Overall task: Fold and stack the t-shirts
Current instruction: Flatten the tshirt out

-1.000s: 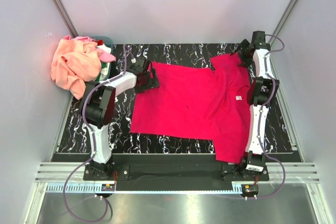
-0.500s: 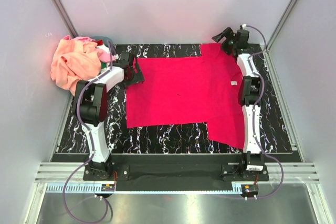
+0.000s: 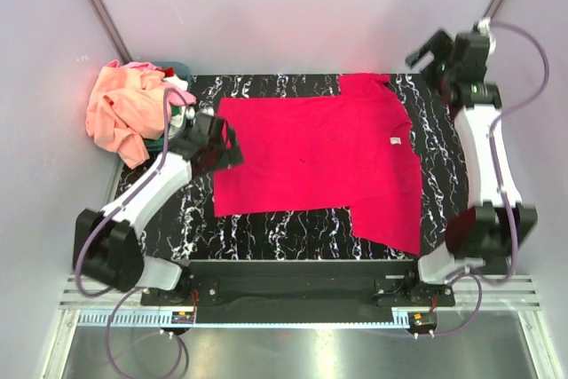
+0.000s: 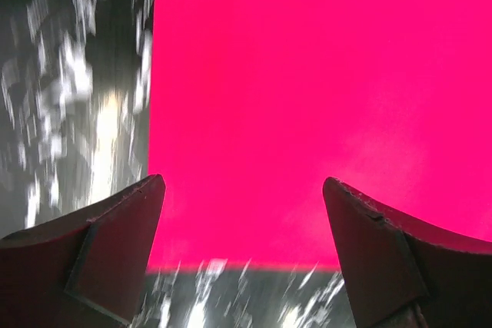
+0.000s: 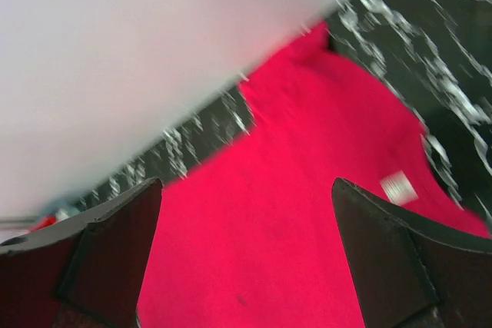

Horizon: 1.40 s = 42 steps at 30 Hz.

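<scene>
Crimson t-shirt (image 3: 315, 161) spread flat, left jaws apart over its left edge.

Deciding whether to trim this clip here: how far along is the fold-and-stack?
Done: the red t-shirt lies spread flat on the table, unfolded. In hand: nothing; the left hand is open over the shirt's left edge, and the right hand is open and raised off the far right corner. Left: every fold of the red shirt, then the crumpled heap of peach and pink shirts at far left; no stack exists.
</scene>
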{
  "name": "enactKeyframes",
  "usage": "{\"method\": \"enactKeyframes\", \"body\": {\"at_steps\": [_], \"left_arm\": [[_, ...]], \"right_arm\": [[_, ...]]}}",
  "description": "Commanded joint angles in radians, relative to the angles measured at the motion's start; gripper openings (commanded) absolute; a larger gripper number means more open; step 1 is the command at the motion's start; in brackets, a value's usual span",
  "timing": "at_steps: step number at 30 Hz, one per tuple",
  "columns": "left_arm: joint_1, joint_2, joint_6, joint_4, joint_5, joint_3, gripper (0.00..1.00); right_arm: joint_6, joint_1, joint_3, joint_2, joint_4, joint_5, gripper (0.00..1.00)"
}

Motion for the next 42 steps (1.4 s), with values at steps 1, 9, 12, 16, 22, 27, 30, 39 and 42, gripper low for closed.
{"method": "enactKeyframes", "body": {"at_steps": [1,9,12,16,22,27,30,39,42], "left_arm": [[-0.050,-0.109,-0.070,-0.094,-0.041,-0.132,0.90],[-0.186,-0.349,-0.312,-0.184,-0.093,-0.445,0.89],[-0.189,-0.384,-0.335,-0.171,-0.121,-0.498,0.89],[-0.189,-0.378,-0.341,-0.106,-0.130,-0.551,0.88],[-0.189,-0.331,-0.315,-0.008,-0.191,-0.572,0.87],[-0.168,-0.280,-0.299,0.066,-0.208,-0.566,0.85],[-0.153,-0.260,-0.288,0.095,-0.211,-0.566,0.84],[-0.127,-0.186,-0.280,0.150,-0.208,-0.557,0.67],[-0.127,-0.140,-0.288,0.141,-0.210,-0.537,0.62]], "right_arm": [[-0.008,0.002,-0.280,-0.180,-0.189,0.121,1.00],[0.032,0.014,-0.711,-0.571,-0.272,0.065,1.00],[0.050,0.016,-0.800,-0.666,-0.292,0.013,1.00],[0.062,0.016,-0.874,-0.717,-0.300,-0.073,1.00],[0.052,0.016,-0.957,-0.769,-0.297,-0.094,1.00],[0.049,0.016,-1.011,-0.760,-0.263,-0.159,1.00],[0.049,0.016,-1.043,-0.769,-0.243,-0.182,1.00],[0.059,0.016,-1.081,-0.757,-0.246,-0.160,1.00],[0.081,0.016,-1.092,-0.751,-0.261,-0.128,1.00]]}}
